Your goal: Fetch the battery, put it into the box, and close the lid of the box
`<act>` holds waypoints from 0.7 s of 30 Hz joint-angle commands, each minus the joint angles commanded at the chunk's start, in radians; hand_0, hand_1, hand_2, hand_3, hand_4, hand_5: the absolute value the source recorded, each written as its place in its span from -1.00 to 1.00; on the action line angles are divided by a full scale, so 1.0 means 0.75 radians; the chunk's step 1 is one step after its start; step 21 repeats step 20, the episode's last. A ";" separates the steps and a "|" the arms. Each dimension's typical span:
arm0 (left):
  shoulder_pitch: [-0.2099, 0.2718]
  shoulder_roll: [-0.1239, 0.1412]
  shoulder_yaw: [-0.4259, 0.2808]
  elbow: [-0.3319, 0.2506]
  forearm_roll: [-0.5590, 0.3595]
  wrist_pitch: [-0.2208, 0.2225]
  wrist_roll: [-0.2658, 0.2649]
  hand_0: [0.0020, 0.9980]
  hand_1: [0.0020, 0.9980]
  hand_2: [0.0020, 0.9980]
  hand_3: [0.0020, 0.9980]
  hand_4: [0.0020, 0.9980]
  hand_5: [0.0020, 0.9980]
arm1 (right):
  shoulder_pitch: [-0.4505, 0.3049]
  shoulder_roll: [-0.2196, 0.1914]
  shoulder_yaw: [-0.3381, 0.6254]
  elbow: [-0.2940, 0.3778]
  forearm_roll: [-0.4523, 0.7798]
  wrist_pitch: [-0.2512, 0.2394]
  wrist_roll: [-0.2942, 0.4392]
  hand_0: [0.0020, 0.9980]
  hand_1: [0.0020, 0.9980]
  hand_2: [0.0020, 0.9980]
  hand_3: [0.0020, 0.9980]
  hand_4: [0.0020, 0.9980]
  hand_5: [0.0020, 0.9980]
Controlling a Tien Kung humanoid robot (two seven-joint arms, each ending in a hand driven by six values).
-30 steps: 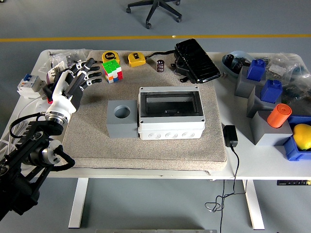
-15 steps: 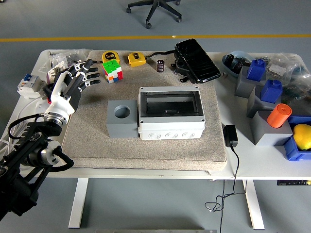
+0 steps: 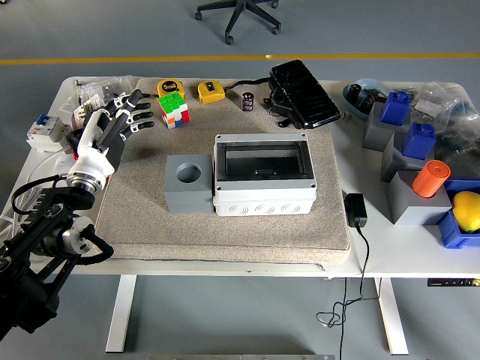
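Currently the left hand (image 3: 112,124), fingers (image 3: 137,112) spread and empty, sits well left of the small dark upright cylindrical battery (image 3: 247,101).

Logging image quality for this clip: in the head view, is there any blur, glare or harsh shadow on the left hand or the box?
Head view: evenly lit and sharp; the left hand shows no motion blur, the box casts only soft shadows, and the glossy black lid carries a mild sheen.
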 joint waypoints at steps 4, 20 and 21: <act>-0.004 0.001 -0.002 -0.004 -0.002 0.001 0.000 -0.02 0.13 0.11 0.14 0.91 -0.01 | 0.000 0.002 -0.002 -0.003 0.002 0.002 -0.001 0.22 0.26 0.30 0.15 0.94 0.06; -0.007 0.002 -0.007 -0.010 -0.003 0.002 -0.001 -0.02 0.13 0.11 0.14 0.92 -0.01 | 0.003 0.001 0.002 -0.002 0.000 -0.002 -0.001 0.22 0.26 0.30 0.15 0.94 0.06; -0.007 0.002 -0.007 -0.010 -0.003 0.002 -0.001 -0.02 0.13 0.11 0.14 0.92 -0.01 | 0.003 0.001 0.002 -0.002 0.000 -0.002 -0.001 0.22 0.26 0.30 0.15 0.94 0.06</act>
